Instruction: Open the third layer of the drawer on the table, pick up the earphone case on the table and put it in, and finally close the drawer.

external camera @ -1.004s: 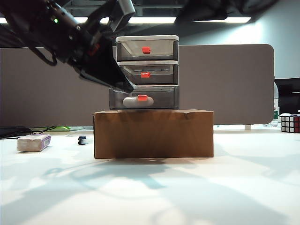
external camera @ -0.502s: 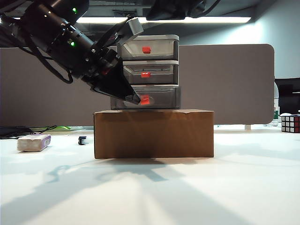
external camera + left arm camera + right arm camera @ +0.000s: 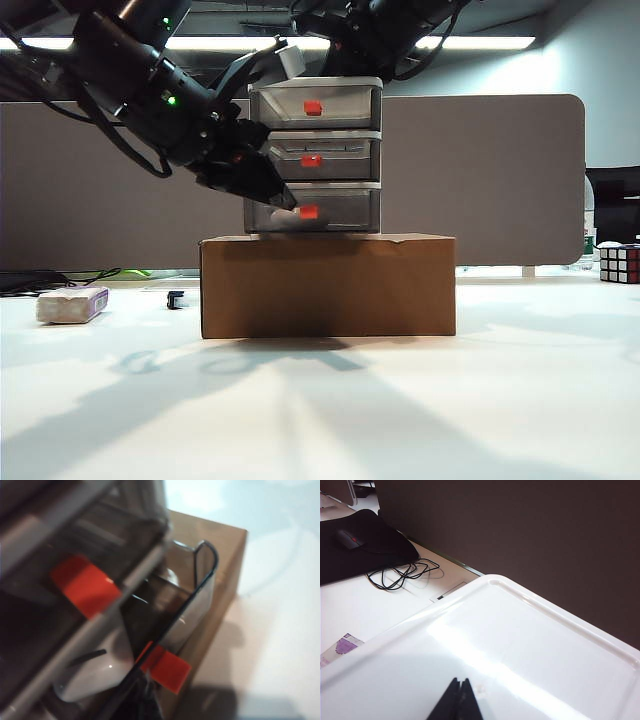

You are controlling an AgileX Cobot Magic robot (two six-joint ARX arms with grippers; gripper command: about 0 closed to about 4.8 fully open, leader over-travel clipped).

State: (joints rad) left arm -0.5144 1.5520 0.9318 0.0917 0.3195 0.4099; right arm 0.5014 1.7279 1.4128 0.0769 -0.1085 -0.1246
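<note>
The drawer (image 3: 315,150) stands on a brown box. Its third layer (image 3: 340,208) (image 3: 200,595) sticks out only slightly. The white earphone case (image 3: 282,218) (image 3: 95,672) lies inside it, behind the smoky front. My left gripper (image 3: 285,200) (image 3: 148,696) is shut and empty, its tips against the lowest drawer's front beside the red-orange handle (image 3: 309,212) (image 3: 165,669). My right gripper (image 3: 461,684) is shut, its tips on the unit's white top (image 3: 520,645). The right arm (image 3: 380,30) reaches in from above.
The cardboard box (image 3: 328,285) under the unit sits mid-table. A greyish-white block with a purple edge (image 3: 72,304) (image 3: 337,647) and a small black item (image 3: 176,298) lie to the left. A Rubik's cube (image 3: 619,263) sits far right. A mouse pad (image 3: 365,545) and cables (image 3: 402,572) lie behind.
The lowest drawer, pulled out with the case showing a second ago, has slid partway back in under my left gripper's push. The right arm has moved across onto the unit's top.
</note>
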